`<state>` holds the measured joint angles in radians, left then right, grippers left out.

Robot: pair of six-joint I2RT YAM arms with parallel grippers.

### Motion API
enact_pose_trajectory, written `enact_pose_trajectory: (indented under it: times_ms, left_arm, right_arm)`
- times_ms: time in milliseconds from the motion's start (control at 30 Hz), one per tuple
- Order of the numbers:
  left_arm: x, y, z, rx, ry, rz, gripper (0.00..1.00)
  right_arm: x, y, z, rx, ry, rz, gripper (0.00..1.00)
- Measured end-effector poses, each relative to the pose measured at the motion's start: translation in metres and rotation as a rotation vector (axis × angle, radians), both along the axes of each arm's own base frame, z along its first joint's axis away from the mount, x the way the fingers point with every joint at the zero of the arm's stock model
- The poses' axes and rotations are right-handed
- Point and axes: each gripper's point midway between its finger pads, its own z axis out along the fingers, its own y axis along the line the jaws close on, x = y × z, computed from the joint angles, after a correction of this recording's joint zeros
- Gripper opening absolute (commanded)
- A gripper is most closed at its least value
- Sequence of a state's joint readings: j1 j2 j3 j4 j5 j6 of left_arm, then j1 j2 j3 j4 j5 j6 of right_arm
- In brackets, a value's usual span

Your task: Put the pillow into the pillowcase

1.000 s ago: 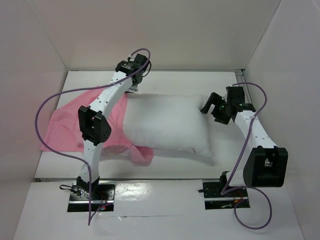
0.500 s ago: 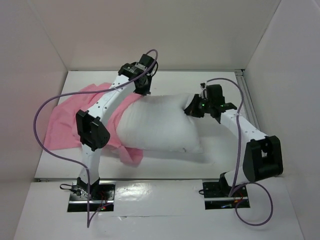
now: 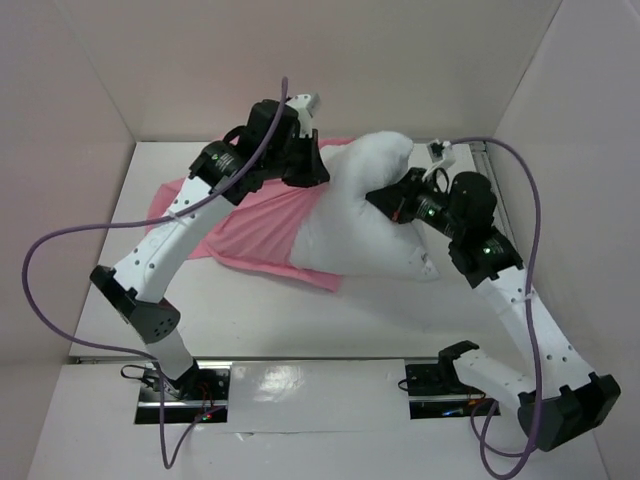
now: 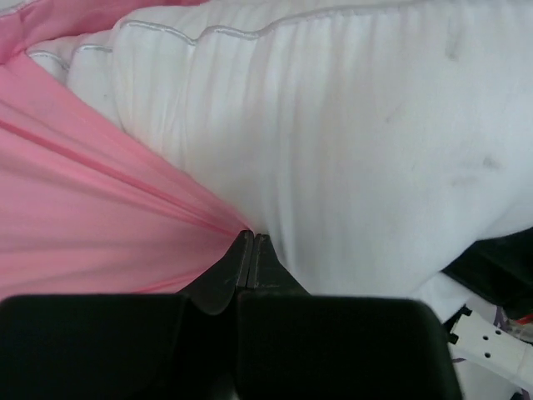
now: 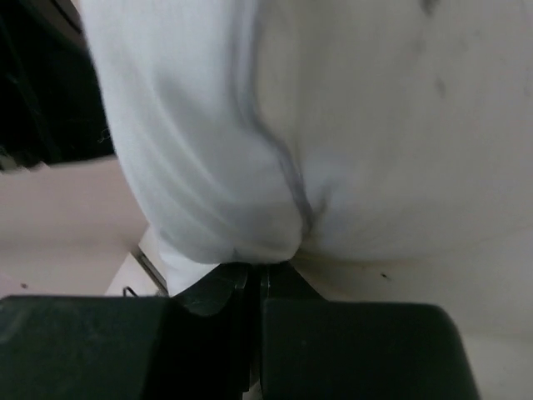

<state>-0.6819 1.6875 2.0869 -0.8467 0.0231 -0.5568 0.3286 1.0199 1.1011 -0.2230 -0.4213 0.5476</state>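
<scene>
The white pillow [image 3: 360, 220] lies tilted in the middle of the table, its far corner pulled up toward the back wall. Its left end sits in the mouth of the pink pillowcase [image 3: 245, 225], which trails off to the left. My left gripper [image 3: 312, 168] is shut on the pillowcase's edge. In the left wrist view the pink pillowcase [image 4: 92, 208] pulls taut into the left gripper [image 4: 251, 237], right against the pillow [image 4: 350, 125]. My right gripper [image 3: 388, 200] is shut on a pinch of the pillow [image 5: 350, 125]. A fold bunches at the right gripper [image 5: 256, 267].
White walls close in the table [image 3: 250, 310] at the back, left and right. A metal rail [image 3: 482, 150] runs along the right edge. Purple cables [image 3: 60, 240] loop off both arms. The arm bases [image 3: 185, 390] sit at the near edge.
Both arms have risen, the left swinging to the right and the right to the left and toward the back. The right gripper closed on the pillow and lifted its right end. The pillowcase was dragged to the right along with the left gripper.
</scene>
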Motion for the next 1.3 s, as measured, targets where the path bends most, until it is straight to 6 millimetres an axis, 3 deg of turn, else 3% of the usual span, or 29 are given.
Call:
enact_pose_trajectory:
  times_ms: [67, 133, 233, 300, 400, 433, 467, 500, 533, 567, 633, 700, 767, 800, 833, 900, 933, 1000, 1033, 1100, 1200, 1233, 1300]
  left_arm:
    - [0.008, -0.006, -0.019, 0.025, 0.037, 0.004, 0.00]
    - [0.027, -0.012, -0.049, 0.075, 0.093, 0.028, 0.00]
    - [0.057, -0.023, -0.094, 0.149, 0.162, 0.051, 0.00]
    - [0.071, -0.031, -0.114, 0.168, 0.182, 0.054, 0.00]
    - [0.075, -0.034, -0.122, 0.176, 0.195, 0.053, 0.03]
    - [0.074, -0.034, -0.119, 0.172, 0.189, 0.054, 0.23]
    - [0.073, -0.033, -0.115, 0.170, 0.178, 0.051, 0.35]
    - [0.068, -0.032, -0.109, 0.162, 0.180, 0.053, 0.58]
    - [0.065, -0.030, -0.106, 0.168, 0.173, 0.046, 0.59]
    - [0.060, -0.026, -0.098, 0.170, 0.165, 0.051, 0.73]
    - [0.050, -0.015, -0.081, 0.177, 0.143, 0.063, 0.77]
    - [0.038, -0.002, -0.061, 0.177, 0.117, 0.086, 0.80]
    - [0.028, 0.016, -0.039, 0.179, 0.080, 0.123, 0.80]
    - [0.023, 0.026, -0.029, 0.183, 0.063, 0.146, 0.78]
    - [0.017, 0.036, -0.019, 0.186, 0.044, 0.169, 0.77]
    - [0.006, 0.057, -0.006, 0.196, 0.014, 0.213, 0.75]
    - [0.001, 0.065, -0.004, 0.206, 0.011, 0.231, 0.73]
    - [-0.006, 0.077, -0.005, 0.229, 0.015, 0.255, 0.73]
    - [-0.008, 0.081, -0.009, 0.242, 0.024, 0.260, 0.72]
    - [-0.012, 0.085, -0.025, 0.282, 0.057, 0.264, 0.72]
    - [-0.017, 0.087, -0.052, 0.350, 0.114, 0.259, 0.72]
    - [-0.020, 0.086, -0.060, 0.369, 0.131, 0.256, 0.72]
    - [-0.026, 0.086, -0.072, 0.398, 0.162, 0.253, 0.72]
  right_arm:
    - [-0.003, 0.004, -0.033, -0.016, 0.043, -0.008, 0.00]
    - [-0.011, 0.010, -0.083, -0.064, 0.147, -0.014, 0.00]
    - [-0.044, 0.015, -0.160, -0.173, 0.342, -0.004, 0.00]
    - [-0.068, 0.020, -0.181, -0.218, 0.407, 0.033, 0.00]
    - [-0.095, 0.034, -0.182, -0.229, 0.416, 0.110, 0.00]
    - [-0.100, 0.039, -0.180, -0.227, 0.409, 0.133, 0.10]
    - [-0.106, 0.043, -0.178, -0.230, 0.402, 0.158, 0.27]
    - [-0.113, 0.048, -0.179, -0.244, 0.395, 0.189, 0.69]
    - [-0.119, 0.052, -0.180, -0.268, 0.395, 0.216, 0.69]
    - [-0.128, 0.055, -0.181, -0.316, 0.402, 0.250, 0.87]
    - [-0.135, 0.058, -0.174, -0.393, 0.388, 0.275, 0.94]
    - [-0.133, 0.052, -0.156, -0.445, 0.349, 0.251, 0.94]
    - [-0.122, 0.040, -0.126, -0.444, 0.277, 0.179, 0.89]
    - [-0.116, 0.032, -0.107, -0.428, 0.236, 0.131, 0.85]
    - [-0.111, 0.024, -0.090, -0.406, 0.196, 0.080, 0.71]
    - [-0.098, 0.004, -0.061, -0.362, 0.138, -0.048, 0.57]
    - [-0.091, -0.007, -0.053, -0.346, 0.130, -0.119, 0.51]
    - [-0.072, -0.024, -0.048, -0.340, 0.136, -0.246, 0.49]
    - [-0.057, -0.033, -0.056, -0.366, 0.163, -0.313, 0.49]
    - [-0.025, -0.043, -0.082, -0.435, 0.237, -0.392, 0.36]
    - [0.025, -0.058, -0.137, -0.494, 0.381, -0.447, 0.23]
    - [0.035, -0.064, -0.160, -0.502, 0.432, -0.447, 0.23]
    - [0.033, -0.067, -0.199, -0.507, 0.530, -0.402, 0.23]
